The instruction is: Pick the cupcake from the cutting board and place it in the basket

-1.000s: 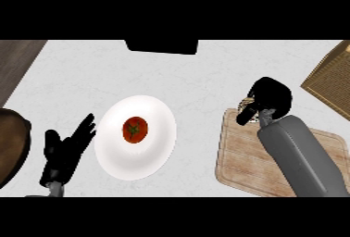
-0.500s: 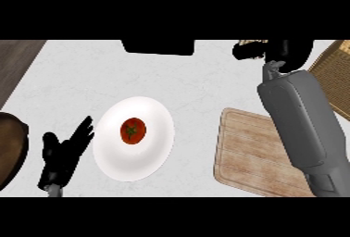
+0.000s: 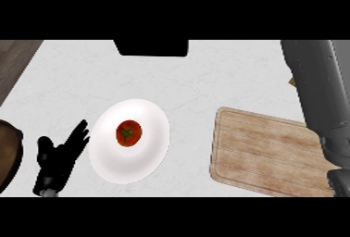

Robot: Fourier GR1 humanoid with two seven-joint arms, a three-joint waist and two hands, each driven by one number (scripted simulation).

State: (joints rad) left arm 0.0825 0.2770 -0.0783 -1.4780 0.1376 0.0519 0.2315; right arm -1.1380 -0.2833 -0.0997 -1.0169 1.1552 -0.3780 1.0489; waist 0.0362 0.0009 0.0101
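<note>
The wooden cutting board [image 3: 266, 152] lies bare at the right of the counter. No cupcake shows anywhere in the head view. My right forearm [image 3: 315, 88] runs from the lower right corner up past the board to the top edge, and its hand is out of sight beyond that edge. A small tan sliver beside the forearm [image 3: 291, 82] may be the basket; the arm hides the rest. My left hand [image 3: 60, 155] rests open at the lower left, fingers up, just left of the plate.
A white plate [image 3: 137, 162] with a red tomato [image 3: 128, 133] sits left of centre. A black object [image 3: 150, 47] stands at the far edge. A dark brown round thing [image 3: 7, 155] shows at the left edge, and a dark wood strip [image 3: 17, 58] at the top left.
My right hand lifted off the cutting board with something small in its fingers, swung toward the far right, and has now passed out of view. The left hand stayed put.
</note>
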